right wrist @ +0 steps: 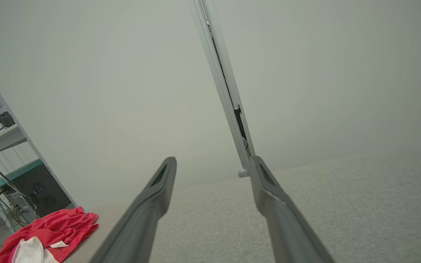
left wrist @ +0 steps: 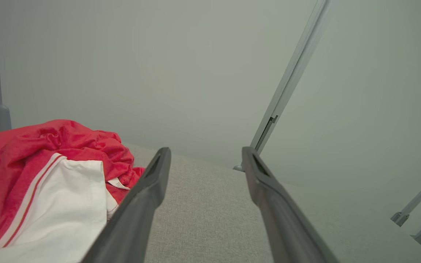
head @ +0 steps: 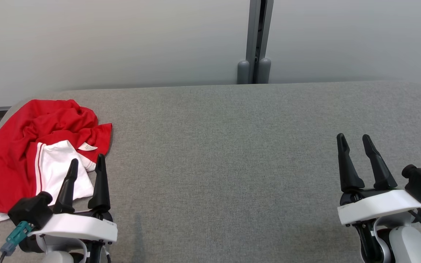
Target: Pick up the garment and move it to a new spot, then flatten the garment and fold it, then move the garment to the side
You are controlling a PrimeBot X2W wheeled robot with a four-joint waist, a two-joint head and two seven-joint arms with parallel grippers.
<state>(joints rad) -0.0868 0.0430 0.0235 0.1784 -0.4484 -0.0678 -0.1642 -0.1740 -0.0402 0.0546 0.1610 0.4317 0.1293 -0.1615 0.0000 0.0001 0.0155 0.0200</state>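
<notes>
A crumpled red garment [head: 24,146] with white panels and a white label lies in a heap at the far left of the grey table [head: 225,153]. In the left wrist view the garment [left wrist: 42,182] fills the lower left; in the right wrist view the garment [right wrist: 46,237] is small at the bottom left. My left gripper [head: 87,160] stands open just in front of the heap's right edge, its tips over the white panel, nothing between its fingers. My right gripper [head: 353,137] stands open at the table's right, far from the cloth, also holding nothing.
A pale wall with a grey vertical post [head: 256,40] runs behind the table. A shelf with cables and a dark box [right wrist: 31,190] stands off the table's left end. The grey surface stretches wide between the two grippers.
</notes>
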